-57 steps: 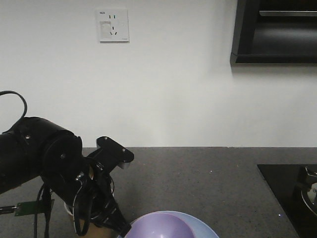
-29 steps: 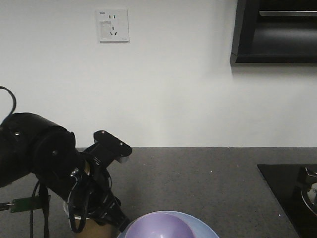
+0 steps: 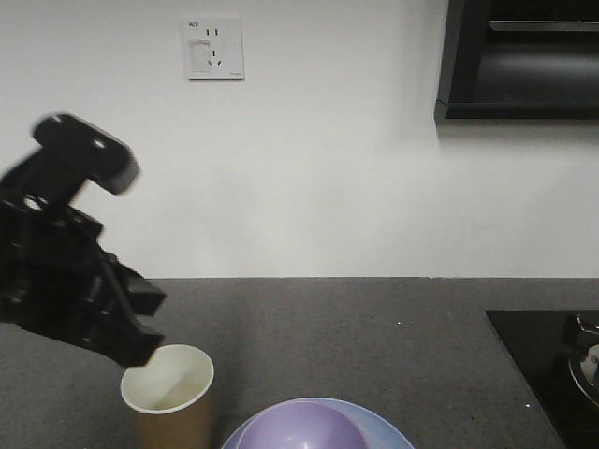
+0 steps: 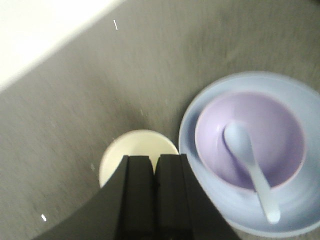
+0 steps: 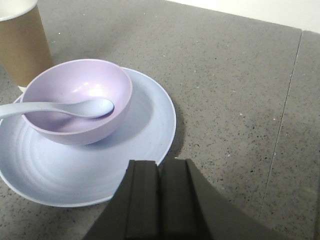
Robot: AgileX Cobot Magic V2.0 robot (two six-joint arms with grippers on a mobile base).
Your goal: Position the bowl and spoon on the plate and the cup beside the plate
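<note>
While spoon (image 5: pixel 60 108) sits in bowl (image 5: pixel 77 100) | bowl on plate (image 5: pixel 145 135) | cup (image 3: pixel 168 393) empty

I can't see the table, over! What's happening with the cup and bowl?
Both grippers shut, empty. Cup upright beside plate. Bowl on plate, spoon in bowl. Nothing in the way.

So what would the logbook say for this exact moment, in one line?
bowl on plate | spoon in bowl | cup upright beside plate | left fingers shut, above cup | right fingers shut, empty
</note>
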